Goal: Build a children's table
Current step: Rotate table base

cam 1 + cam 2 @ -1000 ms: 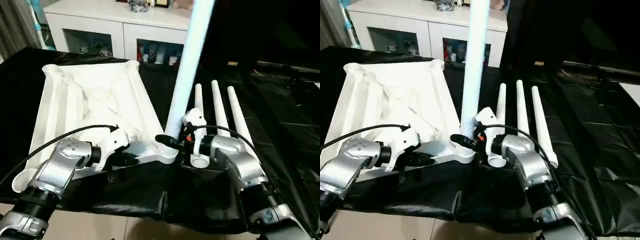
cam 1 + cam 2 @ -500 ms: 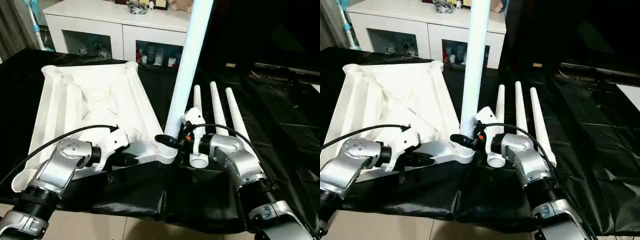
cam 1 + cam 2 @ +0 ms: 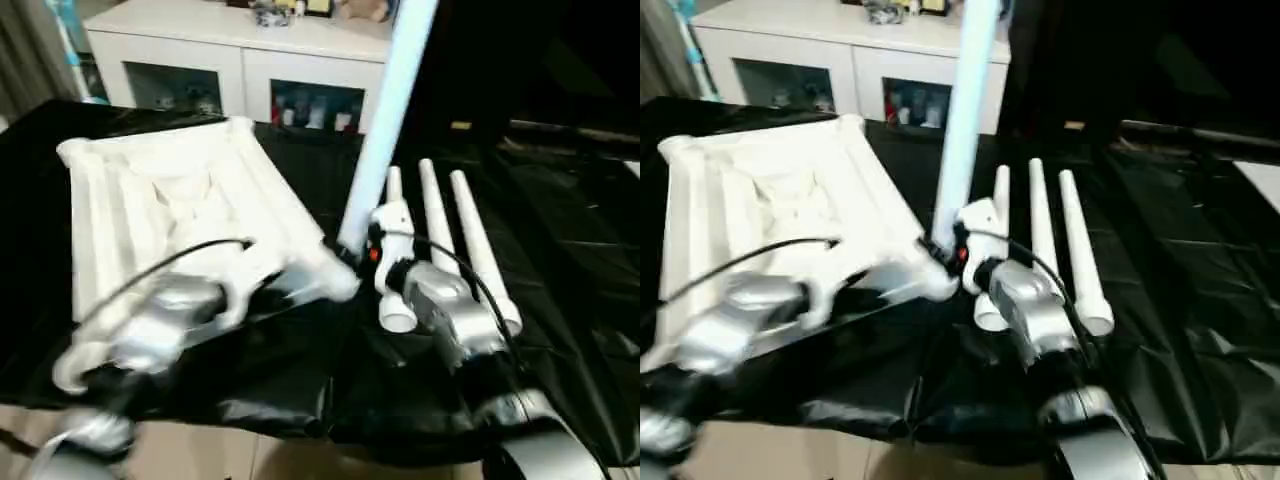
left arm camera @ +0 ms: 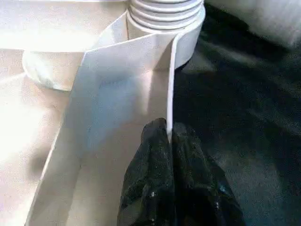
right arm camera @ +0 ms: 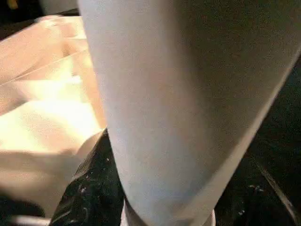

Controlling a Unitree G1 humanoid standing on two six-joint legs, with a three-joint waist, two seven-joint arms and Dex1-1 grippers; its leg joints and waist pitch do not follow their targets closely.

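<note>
The white tabletop (image 3: 170,200) lies upside down on black cloth, ribbed underside up. One white leg (image 3: 385,120) stands upright in its near right corner socket (image 4: 164,19), where threaded rings show. My right gripper (image 3: 352,262) is shut on this leg just above the socket; in the right wrist view the leg (image 5: 188,94) looms close, with a black finger (image 5: 89,188) beside it. My left gripper (image 4: 168,129) is shut on the tabletop's thin near rim (image 4: 170,84), a short way from that corner. Three more legs (image 3: 435,230) lie side by side to the right.
A white cabinet with glass doors (image 3: 240,70) stands behind the work surface. Black cloth (image 3: 560,250) covers the surface out to the right. The surface's front edge and the floor (image 3: 200,450) lie just below my arms.
The tabletop has shifted and blurred, while the background has hardly moved. My left arm is smeared with motion. Both grips look the same as before.
</note>
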